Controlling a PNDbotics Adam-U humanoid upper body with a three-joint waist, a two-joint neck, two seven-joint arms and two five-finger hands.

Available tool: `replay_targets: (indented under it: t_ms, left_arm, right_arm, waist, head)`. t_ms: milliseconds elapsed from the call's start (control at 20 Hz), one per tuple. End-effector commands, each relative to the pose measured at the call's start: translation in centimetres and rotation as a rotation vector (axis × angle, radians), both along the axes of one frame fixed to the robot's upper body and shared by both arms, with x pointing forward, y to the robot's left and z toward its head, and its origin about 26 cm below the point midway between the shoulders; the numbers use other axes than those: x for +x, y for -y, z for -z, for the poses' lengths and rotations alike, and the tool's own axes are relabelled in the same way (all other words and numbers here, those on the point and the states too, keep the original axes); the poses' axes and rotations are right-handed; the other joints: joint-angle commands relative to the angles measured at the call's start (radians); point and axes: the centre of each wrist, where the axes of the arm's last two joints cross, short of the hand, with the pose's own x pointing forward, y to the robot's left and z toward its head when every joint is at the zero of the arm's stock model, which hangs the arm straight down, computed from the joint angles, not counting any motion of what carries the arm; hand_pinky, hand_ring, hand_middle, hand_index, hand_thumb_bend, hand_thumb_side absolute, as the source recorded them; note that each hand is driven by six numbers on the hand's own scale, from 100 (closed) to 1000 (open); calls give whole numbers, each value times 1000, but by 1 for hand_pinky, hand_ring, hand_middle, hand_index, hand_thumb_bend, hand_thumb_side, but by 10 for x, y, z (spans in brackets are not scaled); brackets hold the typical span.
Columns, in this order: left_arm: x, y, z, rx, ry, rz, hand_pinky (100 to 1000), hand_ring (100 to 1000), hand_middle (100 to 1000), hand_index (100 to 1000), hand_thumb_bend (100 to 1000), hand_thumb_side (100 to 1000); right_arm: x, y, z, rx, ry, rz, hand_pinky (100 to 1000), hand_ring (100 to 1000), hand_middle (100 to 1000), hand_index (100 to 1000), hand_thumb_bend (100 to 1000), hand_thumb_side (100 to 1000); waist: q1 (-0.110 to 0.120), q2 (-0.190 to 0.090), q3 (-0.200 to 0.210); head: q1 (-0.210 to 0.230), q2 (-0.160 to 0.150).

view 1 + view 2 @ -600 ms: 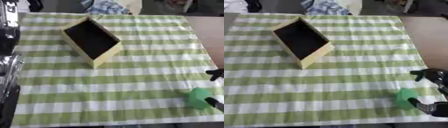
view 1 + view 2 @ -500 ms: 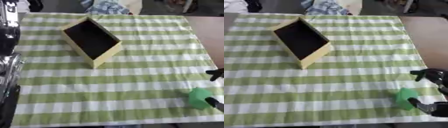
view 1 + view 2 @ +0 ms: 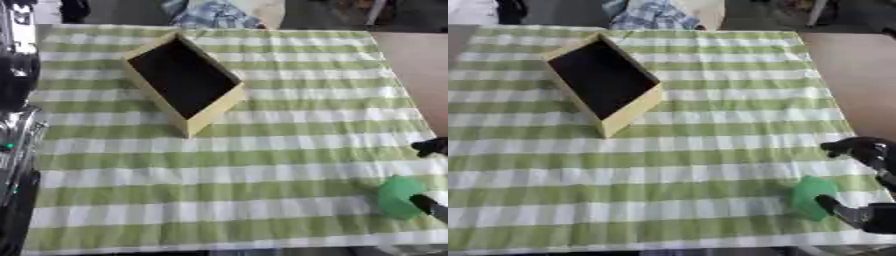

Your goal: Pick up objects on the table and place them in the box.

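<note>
Green-and-white striped cloth [image 3: 649, 170] covers the table, with bare brown table [image 3: 846, 75] showing along the right edge of the frame. Up in the upper left of the cloth sits the box [image 3: 606, 81], pale yellow walls, dark inside, turned at an angle to the stripes, nothing visible in it. Down at the lower right, close to the cloth's near edge, there's the green object [image 3: 811, 197], a small bright green block resting on the cloth, well apart from the box. And the right hand [image 3: 866, 182] is on it: black fingers come in from the right edge, one dark finger [image 3: 837, 206] touching the block's lower right side, another finger [image 3: 846, 146] held well clear above and beyond it, so the hand is wide open, not closed around the block. Whether it's lifted at all, can't tell. Over on the left edge of the left eye view, a black and silver arm [image 3: 16, 125] runs top to bottom; its hand is at the very top, cut off by the frame. Some checked blue fabric [image 3: 651, 15] lies past the far edge of the cloth.
</note>
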Motion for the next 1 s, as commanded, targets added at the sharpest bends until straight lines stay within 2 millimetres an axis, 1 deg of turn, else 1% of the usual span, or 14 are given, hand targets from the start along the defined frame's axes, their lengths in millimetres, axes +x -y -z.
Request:
replay_targets:
  t_ms: [50,150,200,300,450,650,800,1000]
  left_arm:
    - [-2,1,-7,6,26,11,535,616,576,726,100,566]
    - [-2,1,-7,6,26,11,535,616,576,726,100,566]
    - [-2,1,-7,7,26,11,535,615,575,725,100,566]
    - [-3,1,-7,7,25,11,534,615,575,725,100,566]
    - [-3,1,-6,8,24,12,534,615,574,725,100,566]
    - [-3,2,-6,9,21,12,533,614,574,724,100,566]
    - [-3,2,-6,11,20,14,532,613,572,722,100,565]
    - [-3,2,-6,11,19,14,532,613,572,722,100,565]
  right_arm:
    - [2,3,-3,-8,-21,8,906,881,749,936,391,752]
    - [2,4,-3,-11,-28,13,920,893,750,940,392,682]
    - [2,4,-3,-13,-33,11,934,906,750,939,375,601]
    - [2,3,-3,-7,-44,3,960,928,750,937,367,559]
    - [2,4,-4,2,-62,6,956,928,747,933,366,538]
    - [4,2,-7,10,-91,18,943,923,750,930,347,475]
    - [5,-1,-8,31,-127,18,937,927,759,930,329,371]
    - [5,-3,-9,73,-174,13,933,930,765,929,331,297]
  waist:
    - [1,-8,1]
    - [1,-8,1]
    - [1,-8,1]
    - [1,-8,2]
    - [-1,-9,2]
    - [-2,-8,3]
    - [-3,-6,5]
    - [-3,-5,6]
  head:
    - [-5,1]
    - [-5,1]
    - [-5,0]
    - [-5,0]
    - [-5,0]
    - [-7,-1]
    - [-8,1]
    - [-10,2]
